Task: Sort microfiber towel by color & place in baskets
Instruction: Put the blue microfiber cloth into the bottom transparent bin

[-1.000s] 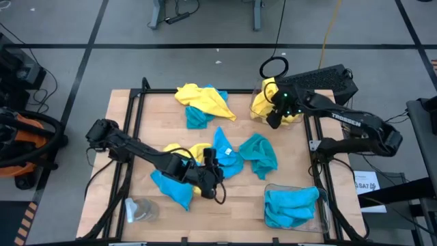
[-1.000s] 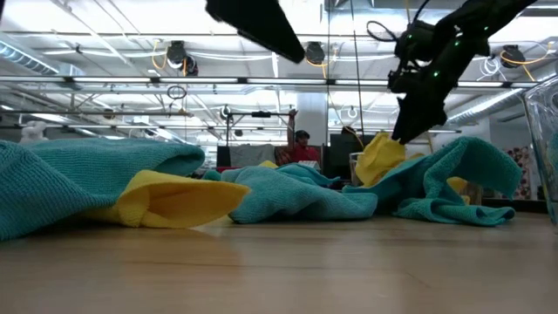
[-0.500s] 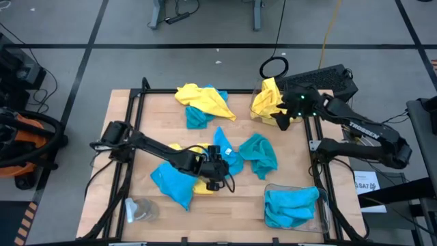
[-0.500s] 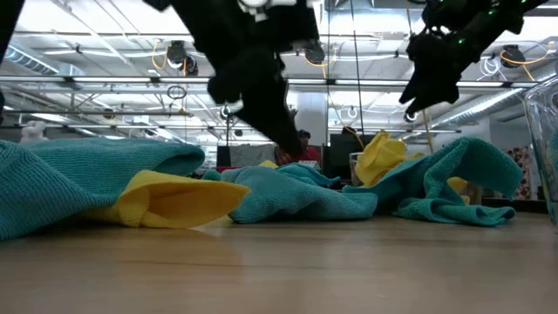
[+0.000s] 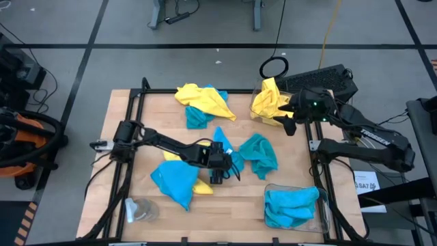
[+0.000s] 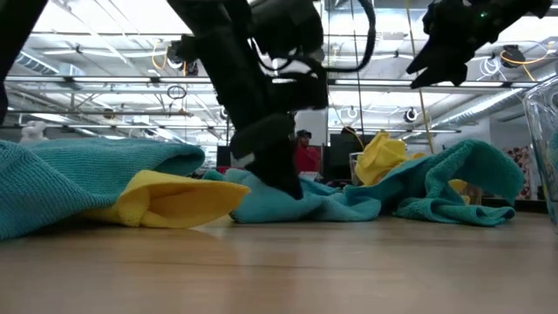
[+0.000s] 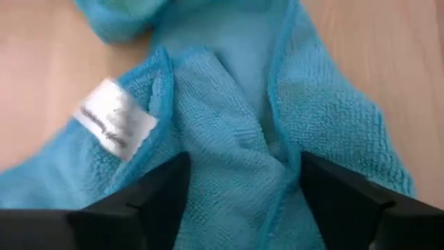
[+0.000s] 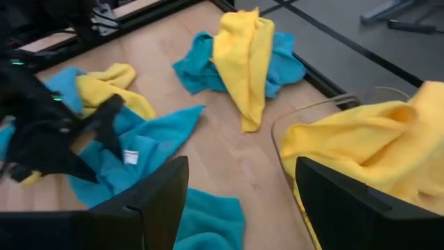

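Yellow and turquoise microfiber towels lie scattered on the wooden table. A mixed pile (image 5: 201, 102) sits at the far middle. A blue towel (image 5: 259, 156) lies centre right, and a blue one over a yellow one (image 5: 176, 184) near left. My left gripper (image 5: 220, 167) is down at the middle blue towel (image 7: 229, 104), open, its fingers either side of a raised fold. My right gripper (image 5: 287, 123) hovers open and empty beside the far-right basket (image 5: 258, 113) of yellow towels (image 8: 374, 146). The near-right basket (image 5: 268, 188) holds blue towels (image 5: 290, 205). My left gripper comes down slanting from the table's left onto the middle blue towel. Its open fingers (image 7: 156, 198) stand either side of a raised fold (image 7: 236, 146) near the white label (image 7: 114, 118). Whether the fingertips touch the cloth I cannot tell.
A small clear round glassy object (image 5: 140, 210) sits at the near left corner. Black frame rails (image 5: 133, 109) run along the table's left and right sides. A keyboard (image 5: 321, 78) lies beyond the far right corner. A person (image 6: 305, 157) sits far off in the room.
My left gripper has dropped and moved slightly toward the table's far side, down onto the middle blue towel. My right gripper has risen and drawn back toward the right edge, away from the yellow towels, which stay in their basket.
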Tool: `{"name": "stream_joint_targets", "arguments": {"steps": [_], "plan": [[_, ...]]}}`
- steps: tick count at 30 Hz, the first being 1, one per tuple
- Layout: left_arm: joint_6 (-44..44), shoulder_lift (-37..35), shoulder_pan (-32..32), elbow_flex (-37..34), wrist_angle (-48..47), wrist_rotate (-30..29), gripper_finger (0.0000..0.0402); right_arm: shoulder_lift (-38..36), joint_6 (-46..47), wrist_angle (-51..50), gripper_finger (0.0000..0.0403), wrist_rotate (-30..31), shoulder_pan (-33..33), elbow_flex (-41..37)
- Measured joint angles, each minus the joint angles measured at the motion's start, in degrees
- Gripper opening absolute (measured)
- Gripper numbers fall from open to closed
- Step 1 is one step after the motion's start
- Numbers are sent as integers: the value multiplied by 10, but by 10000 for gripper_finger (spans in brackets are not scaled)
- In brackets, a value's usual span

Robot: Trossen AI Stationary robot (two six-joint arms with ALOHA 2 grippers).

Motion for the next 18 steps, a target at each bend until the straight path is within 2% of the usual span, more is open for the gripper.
{"name": "stream_joint_targets", "arguments": {"steps": [4,8,11,16,18], "plan": [[-23,18,14,2,4,26,296,-6,5,0,258,0,19,0],[-27,31,22,3,9,49,261,-9,15,0,258,1,37,0],[-24,32,21,3,16,58,198,-11,16,-2,258,3,51,0],[1,34,22,9,19,77,44,-12,27,-2,258,4,67,0],[8,34,22,8,24,79,21,-12,31,-2,258,4,72,0]]}}
